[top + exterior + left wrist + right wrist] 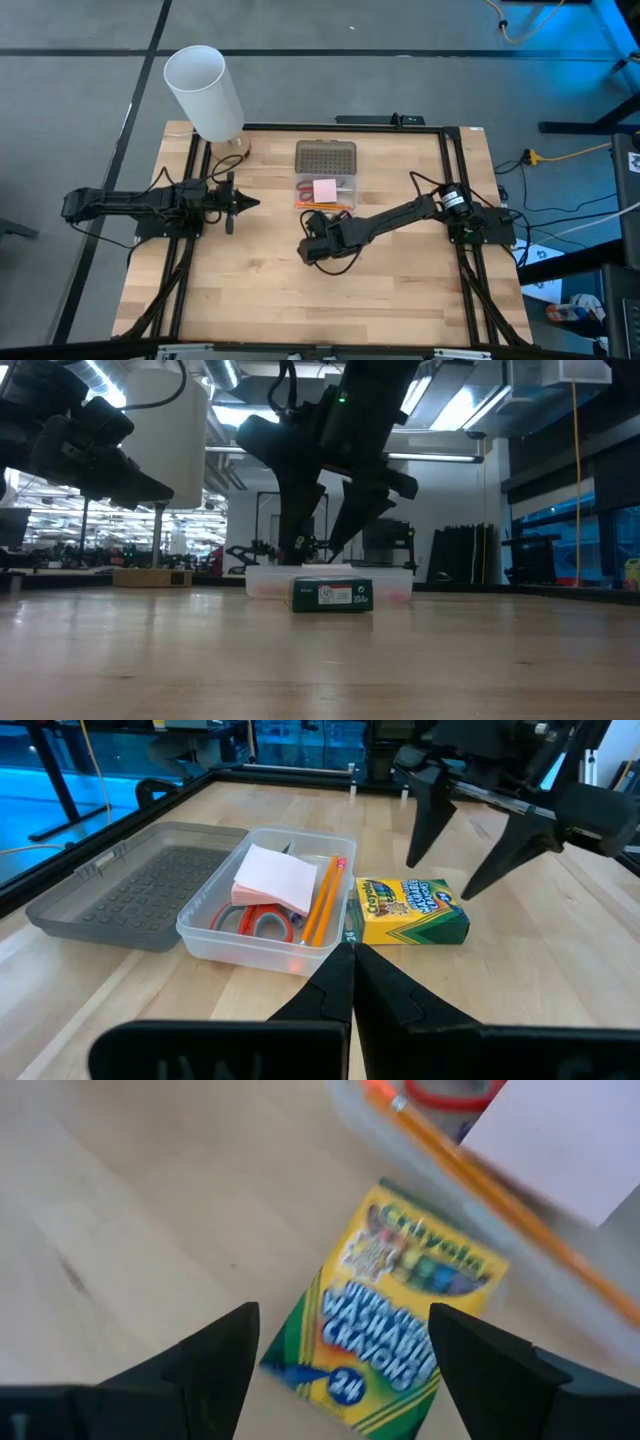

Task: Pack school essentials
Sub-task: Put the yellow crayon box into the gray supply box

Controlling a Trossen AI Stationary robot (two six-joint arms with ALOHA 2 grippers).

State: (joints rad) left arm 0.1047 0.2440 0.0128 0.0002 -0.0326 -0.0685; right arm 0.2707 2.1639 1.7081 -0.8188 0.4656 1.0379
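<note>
Directly below the right gripper [340, 1350], the green-and-yellow crayon box [390, 1330] lies flat on the table [250, 290], label up, just beside the clear case [262, 935]. That gripper hangs over the box with fingers spread wide, holding nothing. Left gripper [245, 203] waits to the side, fingers closed together. Inside the case lie the pink sticky-note pad [275, 878], orange pencil [320, 900] and red-handled scissors [255, 920]; its grey lid [135, 890] lies open beside it. A white cylinder [203, 92] stands at the far corner.
</note>
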